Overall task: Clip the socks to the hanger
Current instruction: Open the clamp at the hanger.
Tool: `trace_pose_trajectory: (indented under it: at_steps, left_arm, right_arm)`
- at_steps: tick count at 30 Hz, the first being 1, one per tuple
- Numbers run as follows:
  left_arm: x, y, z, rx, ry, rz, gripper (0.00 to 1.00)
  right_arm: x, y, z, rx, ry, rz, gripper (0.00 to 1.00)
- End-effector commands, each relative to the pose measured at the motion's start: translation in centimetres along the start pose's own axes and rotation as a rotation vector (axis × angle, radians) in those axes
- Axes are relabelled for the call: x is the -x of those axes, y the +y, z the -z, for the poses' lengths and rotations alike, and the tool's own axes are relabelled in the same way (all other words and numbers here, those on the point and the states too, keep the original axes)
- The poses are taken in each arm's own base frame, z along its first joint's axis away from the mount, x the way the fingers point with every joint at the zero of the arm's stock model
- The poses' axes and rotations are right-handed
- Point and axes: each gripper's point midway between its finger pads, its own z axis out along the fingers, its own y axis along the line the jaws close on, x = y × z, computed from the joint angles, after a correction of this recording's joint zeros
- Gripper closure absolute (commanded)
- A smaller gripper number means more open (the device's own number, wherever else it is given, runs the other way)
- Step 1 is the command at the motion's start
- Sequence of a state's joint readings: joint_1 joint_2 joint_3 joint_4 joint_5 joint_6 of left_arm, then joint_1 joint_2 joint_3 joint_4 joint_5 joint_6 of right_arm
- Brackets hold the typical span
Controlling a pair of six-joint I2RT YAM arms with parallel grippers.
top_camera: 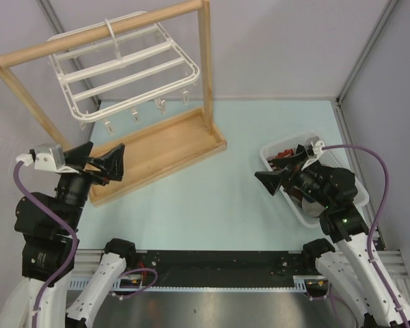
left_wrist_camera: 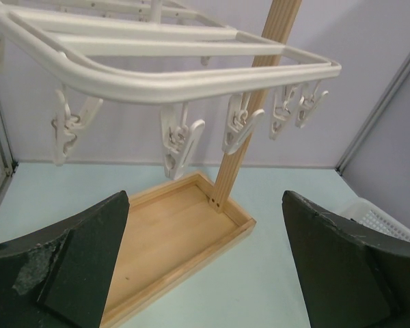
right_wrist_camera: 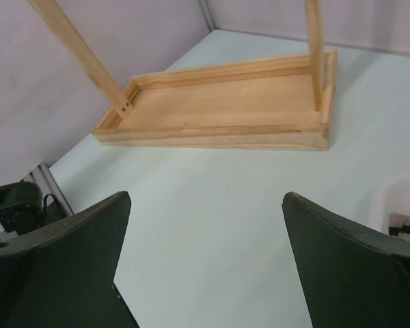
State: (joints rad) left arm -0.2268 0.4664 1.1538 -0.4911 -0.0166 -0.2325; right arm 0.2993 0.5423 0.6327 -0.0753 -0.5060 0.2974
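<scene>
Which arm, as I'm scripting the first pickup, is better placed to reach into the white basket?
Right. The right claw hangs open at the white basket holding garments; the left claw sits far across the table, by the wooden stand.

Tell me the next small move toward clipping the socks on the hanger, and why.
Probably dip the right gripper into the white basket to pick out the socks, which I cannot make out among the garments there. Its jaws stand open and empty at the basket's edge, and every clip on the hanger hangs empty.
</scene>
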Motion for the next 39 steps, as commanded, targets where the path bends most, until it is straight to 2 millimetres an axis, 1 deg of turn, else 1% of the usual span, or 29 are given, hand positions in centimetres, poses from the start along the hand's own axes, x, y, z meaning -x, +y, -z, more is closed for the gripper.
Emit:
trace_pose_trajectory:
  at_steps: [1, 2, 3, 4, 5, 7, 8, 10, 12, 14, 15, 16, 17, 18, 19, 22, 23, 27, 28, 30, 31, 32, 33, 35, 37, 39]
  left_arm:
    - [1.6, -0.3, -0.5, -0.004, 0.018, -0.065, 0.00]
    - [1.7, -0.3, -0.7, -0.007, 0.025, -0.076, 0.00]
    - [1.6, -0.8, -0.9, -0.037, 0.043, -0.083, 0.00]
    - [2.1, -1.0, -0.9, -0.044, 0.041, -0.093, 0.00]
    - [1.9, -1.3, -1.4, -0.059, 0.059, -0.101, 0.00]
    - [2.5, -1.5, -1.4, -0.069, 0.051, -0.114, 0.00]
    - [2.3, -1.5, -1.8, -0.069, 0.066, -0.120, 0.00]
    - [2.4, -1.5, -2.2, -0.073, 0.076, -0.136, 0.00]
    - [1.7, -1.5, -2.8, -0.077, 0.117, -0.143, 0.00]
    - [2.2, -1.1, -3.0, -0.060, 0.114, -0.145, 0.00]
    - [1.9, -1.3, -3.3, -0.073, 0.127, -0.138, 0.00]
    - [2.2, -1.1, -3.4, -0.065, 0.127, -0.137, 0.00]
    - [2.1, -0.5, -3.6, -0.040, 0.137, -0.140, 0.01]
    - [1.9, -0.3, -3.8, -0.036, 0.151, -0.140, 0.01]
    - [1.1, -0.2, -4.3, -0.042, 0.180, -0.135, 0.01]
    - [0.3, 0.9, -5.2, -0.040, 0.204, -0.123, 0.03]
    - [0.2, 1.0, -5.3, -0.048, 0.203, -0.115, 0.04]
    - [0.5, -0.2, -5.8, -0.151, 0.171, -0.069, 0.05]
    - [0.8, 0.0, -6.0, -0.159, 0.154, -0.075, 0.06]
    - [0.6, -0.3, -6.2, -0.197, 0.161, -0.060, 0.06]
    - [0.5, -0.1, -6.3, -0.202, 0.161, -0.055, 0.07]
    - [0.9, -0.7, -6.3, -0.237, 0.147, -0.058, 0.07]
    - [0.8, -0.8, -6.3, -0.252, 0.145, -0.044, 0.08]
    - [1.2, -0.6, -6.5, -0.254, 0.129, -0.049, 0.08]
    - [1.0, -0.2, -6.6, -0.254, 0.128, -0.037, 0.08]
    - [1.2, -0.4, -6.7, -0.272, 0.123, -0.030, 0.08]
  right_arm:
    - [2.5, 3.5, -1.3, 0.182, -0.052, 0.052, 0.00]
    - [2.5, 3.8, -1.5, 0.202, -0.048, 0.052, 0.00]
    - [2.6, 4.2, -1.9, 0.227, -0.055, 0.057, 0.00]
    - [2.5, 5.0, -2.1, 0.255, -0.052, 0.061, 0.00]
    - [2.5, 5.2, -2.2, 0.261, -0.054, 0.062, 0.00]
    - [2.4, 5.4, -2.6, 0.259, -0.057, 0.069, 0.00]
    - [2.1, 5.9, -2.7, 0.274, -0.052, 0.077, 0.00]
    - [1.8, 5.9, -3.0, 0.268, -0.044, 0.078, 0.00]
    - [1.4, 6.1, -3.1, 0.273, -0.031, 0.080, 0.00]
    - [1.2, 6.2, -3.2, 0.272, -0.025, 0.084, 0.00]
    - [1.0, 6.3, -3.2, 0.275, -0.020, 0.083, 0.00]
    - [1.0, 6.3, -3.2, 0.275, -0.019, 0.082, 0.00]
    - [1.1, 6.4, -3.0, 0.278, -0.024, 0.086, 0.00]
    - [1.1, 6.5, -2.9, 0.279, -0.023, 0.088, 0.00]
    - [1.1, 6.5, -2.8, 0.281, -0.023, 0.090, 0.00]
    - [1.1, 6.6, -2.5, 0.276, -0.020, 0.093, 0.00]
    - [1.2, 6.6, -2.3, 0.276, -0.021, 0.096, 0.00]
    - [0.8, 6.7, -1.7, 0.275, -0.004, 0.092, 0.00]
    - [0.7, 6.8, -1.6, 0.279, 0.000, 0.093, 0.00]
    - [0.6, 6.8, -1.5, 0.281, 0.005, 0.093, 0.00]
    - [0.5, 6.9, -1.5, 0.284, 0.008, 0.091, 0.00]
    - [0.5, 6.9, -1.5, 0.287, 0.010, 0.087, 0.00]
    - [0.5, 7.0, -1.5, 0.291, 0.009, 0.087, 0.00]
    - [0.4, 7.0, -1.5, 0.291, 0.013, 0.081, 0.00]
    - [0.3, 7.1, -1.5, 0.297, 0.020, 0.076, 0.00]
    - [0.1, 7.2, -1.5, 0.304, 0.030, 0.072, 0.00]
